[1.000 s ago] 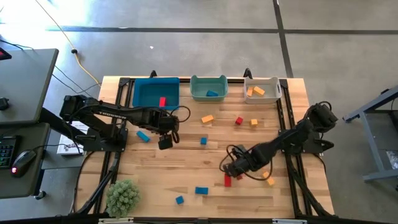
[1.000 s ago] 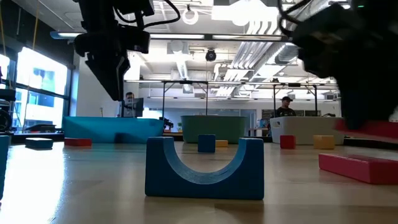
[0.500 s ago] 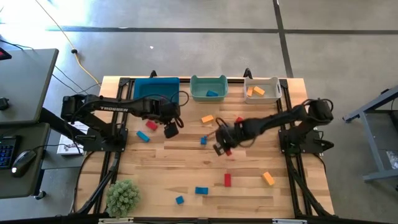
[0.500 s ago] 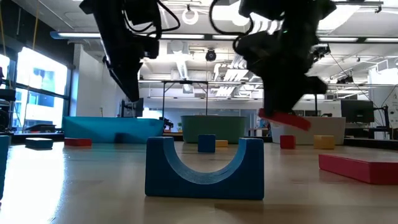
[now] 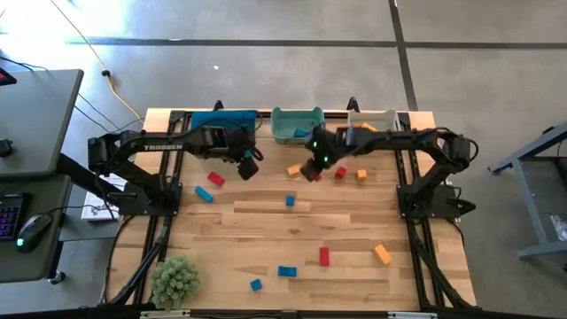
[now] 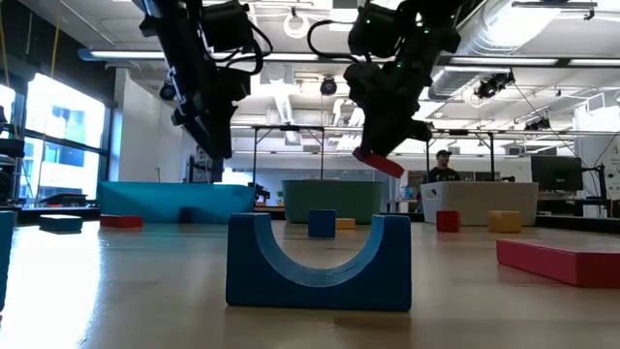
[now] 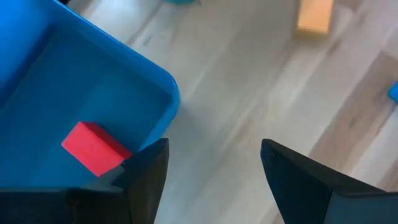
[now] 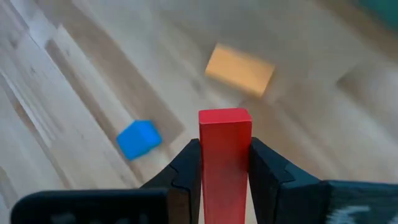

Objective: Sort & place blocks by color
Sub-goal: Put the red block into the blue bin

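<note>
Spreading across most of the view, a pale wood plank tabletop (image 5: 266, 232) stands on a grey concrete floor (image 5: 266, 62), loose blocks (image 5: 288, 271) scattered over it. Low view: an open workshop behind, ceiling ducts, bright windows at one side, a person (image 6: 444, 173) far back. A blue bin (image 5: 221, 133), a teal bin (image 5: 296, 124) and a white-grey bin (image 5: 372, 126) line the far edge; a green tuft plant (image 5: 174, 281) sits at the near corner.

Right claw (image 5: 312, 167) is off the wood, clamped on a red block (image 8: 225, 155) that sticks out past its fingertips. Under and just beyond that claw lie an orange block (image 8: 240, 69) and a small blue block (image 8: 137, 138); the teal bin is close behind it.

Left claw (image 5: 249, 167) hangs with its fingers spread, nothing between them, beside the blue bin's near corner; a red piece (image 7: 94, 147) lies inside that bin.

Since a second ago: right claw rose from the near-right part of the tabletop, carrying the red block up and toward the bins. Left claw shifted back toward the blue bin. A second red block (image 5: 323, 256) and an orange one (image 5: 382, 253) stay where the right claw was.
</note>
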Motion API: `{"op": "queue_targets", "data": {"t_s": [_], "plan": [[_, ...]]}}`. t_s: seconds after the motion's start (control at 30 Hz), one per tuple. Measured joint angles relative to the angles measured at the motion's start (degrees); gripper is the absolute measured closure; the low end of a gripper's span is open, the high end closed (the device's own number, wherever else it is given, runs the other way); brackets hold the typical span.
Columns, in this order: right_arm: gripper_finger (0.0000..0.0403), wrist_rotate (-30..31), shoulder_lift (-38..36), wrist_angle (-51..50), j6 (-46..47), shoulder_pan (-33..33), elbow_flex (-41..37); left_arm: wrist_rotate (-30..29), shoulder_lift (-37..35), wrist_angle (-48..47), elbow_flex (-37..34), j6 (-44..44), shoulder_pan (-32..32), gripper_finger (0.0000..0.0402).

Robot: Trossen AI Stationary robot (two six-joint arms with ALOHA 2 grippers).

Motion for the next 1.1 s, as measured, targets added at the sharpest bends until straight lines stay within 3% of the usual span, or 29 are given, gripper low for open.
{"op": "queue_targets", "data": {"t_s": [0.57,1.1], "plan": [[0.0329,-10.47,-0.02,3.47,-19.06,-16.98,10.54,10.03,0.0,19.61,0.0,-0.83,6.98,0.0158],[0.0326,-27.1,-0.02,6.8,-29.69,-21.26,20.94,24.87,0.0,45.69,0.0,-2.67,10.45,0.0158]]}}
